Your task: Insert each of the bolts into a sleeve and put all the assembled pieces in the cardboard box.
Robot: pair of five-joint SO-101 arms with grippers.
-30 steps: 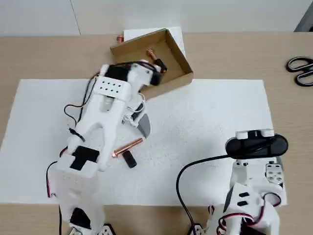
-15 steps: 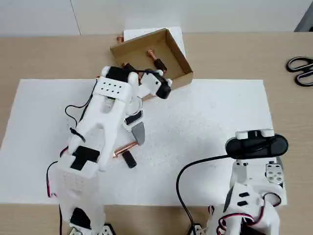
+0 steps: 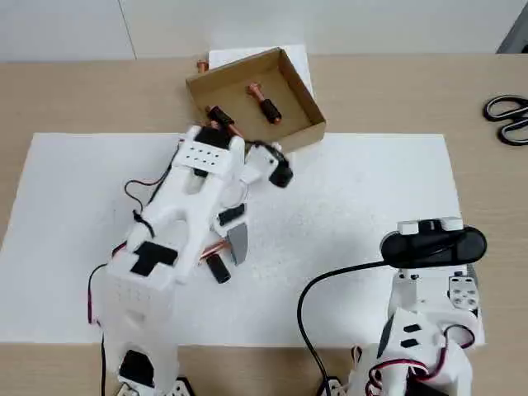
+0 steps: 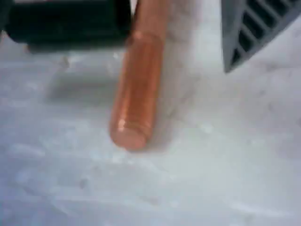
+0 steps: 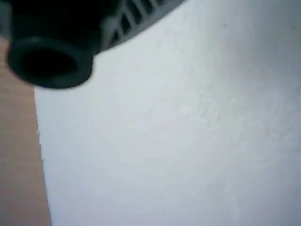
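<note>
- Left gripper [image 3: 235, 239] hangs low over the white sheet [image 3: 363, 198], jaws apart, one grey finger [image 4: 244, 33] just beside a loose copper bolt [image 4: 138, 80] and gripping nothing
- The bolt lies flat on the sheet, a black sleeve [image 3: 218, 268] right next to it
- Cardboard box [image 3: 307, 99] sits at the sheet's far edge, holding one assembled piece [image 3: 265, 102] and a second piece [image 3: 221, 117] at its near left corner
- Right gripper [image 5: 131, 16] sits low over the sheet's near right corner; open or closed, it cannot be told
- Scissors [image 3: 507, 115] rest on the bare table at far right
</note>
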